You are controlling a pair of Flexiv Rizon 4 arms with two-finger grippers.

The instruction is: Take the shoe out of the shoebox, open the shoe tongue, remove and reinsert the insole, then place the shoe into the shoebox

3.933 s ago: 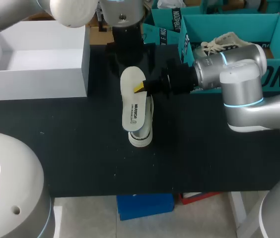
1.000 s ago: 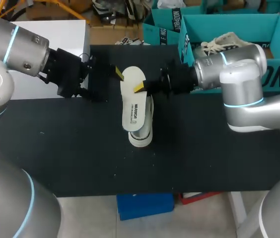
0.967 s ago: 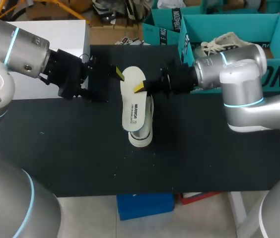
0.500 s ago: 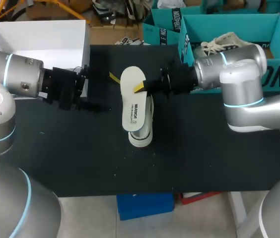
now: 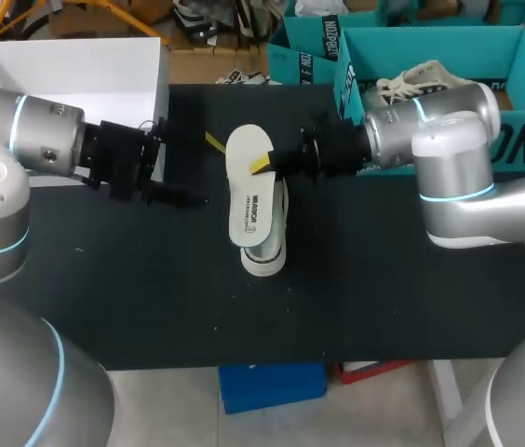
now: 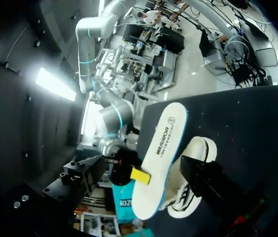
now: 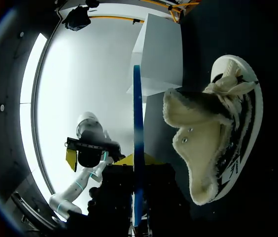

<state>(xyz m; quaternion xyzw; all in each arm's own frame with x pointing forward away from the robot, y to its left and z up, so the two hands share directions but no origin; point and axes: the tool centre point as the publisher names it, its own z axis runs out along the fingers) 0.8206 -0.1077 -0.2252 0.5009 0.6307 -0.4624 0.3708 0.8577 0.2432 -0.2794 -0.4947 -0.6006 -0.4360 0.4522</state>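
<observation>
A white insole (image 5: 249, 186) hangs level above the white shoe (image 5: 264, 253), which rests on the black table. My right gripper (image 5: 262, 166) is shut on the insole's right edge near the toe. In the right wrist view the insole (image 7: 137, 143) shows edge-on between the yellow tips (image 7: 129, 160), and the fleece-lined shoe (image 7: 213, 143) lies just beside it. My left gripper (image 5: 202, 170) stands open a short way left of the insole, holding nothing. From the left wrist the insole (image 6: 161, 153) and shoe (image 6: 194, 177) lie ahead of its spread fingers.
A white open box (image 5: 67, 74) stands at the back left, close behind my left arm. The teal shoebox (image 5: 449, 47) at the back right holds another pale shoe (image 5: 411, 79). Black table lies bare in front of the shoe.
My left arm has drawn back to the left, away from the insole, its gripper still open. The right gripper, insole and shoe have not moved.
</observation>
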